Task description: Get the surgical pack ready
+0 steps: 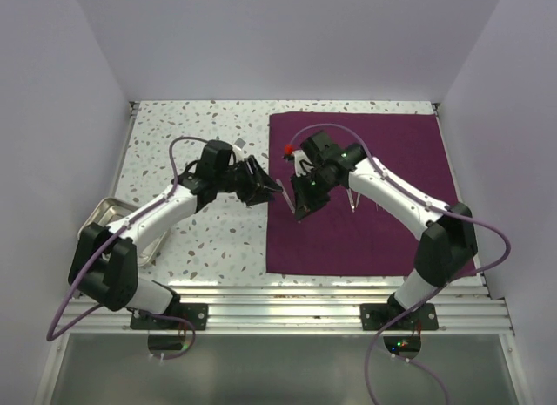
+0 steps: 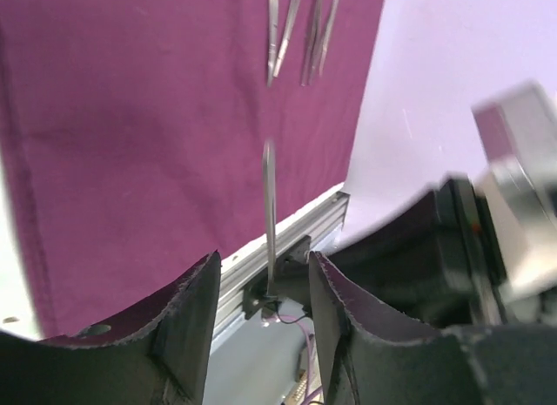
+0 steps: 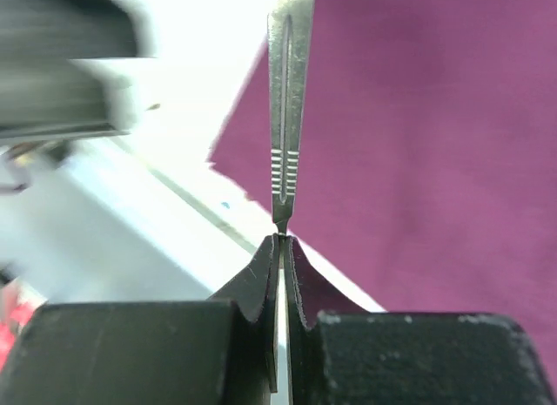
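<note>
The surgical pack is a large maroon cloth (image 1: 374,231) lying flat on the right half of the table, also seen in the wrist views (image 2: 130,118) (image 3: 435,118). My right gripper (image 3: 283,244) is shut on the thin end of a steel scalpel handle (image 3: 287,118), held above the cloth's left edge (image 1: 294,209). My left gripper (image 2: 261,283) is open and faces it from the left (image 1: 268,192). Edge-on, the scalpel handle (image 2: 270,213) stands in the gap between the left fingers, touching neither. Several steel instruments (image 2: 300,30) lie side by side on the cloth.
A steel tray (image 1: 109,215) sits at the table's left edge beside the left arm. The instruments on the cloth (image 1: 352,201) lie under the right forearm. An aluminium rail (image 1: 331,292) runs along the near edge. White walls close in the sides and back.
</note>
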Robot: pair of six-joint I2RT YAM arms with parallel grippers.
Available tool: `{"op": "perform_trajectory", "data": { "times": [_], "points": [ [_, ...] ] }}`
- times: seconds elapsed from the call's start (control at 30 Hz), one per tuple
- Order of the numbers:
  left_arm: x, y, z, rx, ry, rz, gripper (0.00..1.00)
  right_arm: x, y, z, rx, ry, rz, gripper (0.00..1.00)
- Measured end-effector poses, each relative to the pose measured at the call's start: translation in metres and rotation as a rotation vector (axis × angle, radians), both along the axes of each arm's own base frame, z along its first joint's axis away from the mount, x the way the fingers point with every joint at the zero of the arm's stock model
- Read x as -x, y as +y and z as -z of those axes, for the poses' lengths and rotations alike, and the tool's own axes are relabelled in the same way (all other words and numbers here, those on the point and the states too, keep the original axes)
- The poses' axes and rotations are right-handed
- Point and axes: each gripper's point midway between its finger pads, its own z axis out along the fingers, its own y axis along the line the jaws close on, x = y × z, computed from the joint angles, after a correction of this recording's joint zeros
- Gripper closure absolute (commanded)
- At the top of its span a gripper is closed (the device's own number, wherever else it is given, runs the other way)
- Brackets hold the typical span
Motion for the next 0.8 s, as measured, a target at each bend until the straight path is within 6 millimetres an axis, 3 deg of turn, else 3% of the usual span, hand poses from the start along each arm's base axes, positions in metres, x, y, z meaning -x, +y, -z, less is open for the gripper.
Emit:
{"op": "perform_trajectory", "data": {
  "times": [0.2,0.3,0.33,0.37,0.4,0.43,0.53,0.63,0.7,0.8],
  "points": [
    [0.003,-0.019,-0.006,0.052,0.009,-0.004,0.58,0.024,0.031,-0.033,-0.135,0.002,-0.033,1.00],
    [0.004,-0.024,-0.009,0.064,0.008,-0.007,0.76,0.029,0.040,-0.037,-0.166,0.019,-0.037,1.00],
    [0.004,-0.025,-0.009,0.066,0.010,-0.010,0.91,0.031,0.041,-0.038,-0.170,0.023,-0.037,1.00],
    [0.004,-0.025,-0.009,0.066,0.017,-0.015,0.97,0.031,0.043,-0.038,-0.176,0.027,-0.036,0.94],
    [0.004,-0.025,-0.007,0.060,0.016,-0.016,1.00,0.032,0.044,-0.039,-0.178,0.030,-0.036,0.80],
    [0.005,-0.022,-0.003,0.038,0.015,-0.017,1.00,0.033,0.044,-0.040,-0.176,0.031,-0.033,0.57],
    [0.007,-0.008,0.011,-0.034,0.063,-0.043,1.00,0.029,0.041,-0.041,-0.153,0.015,-0.015,0.41],
    [0.005,0.031,0.028,-0.152,0.112,-0.111,1.00,0.025,0.030,-0.038,-0.095,-0.014,0.002,0.39],
    [-0.001,0.075,0.037,-0.246,0.131,-0.194,1.00,0.025,0.021,-0.035,-0.051,-0.033,0.008,0.39],
    [-0.008,0.159,0.043,-0.409,0.156,-0.349,1.00,0.026,0.009,-0.034,-0.014,-0.065,0.006,0.39]
  ]
}}
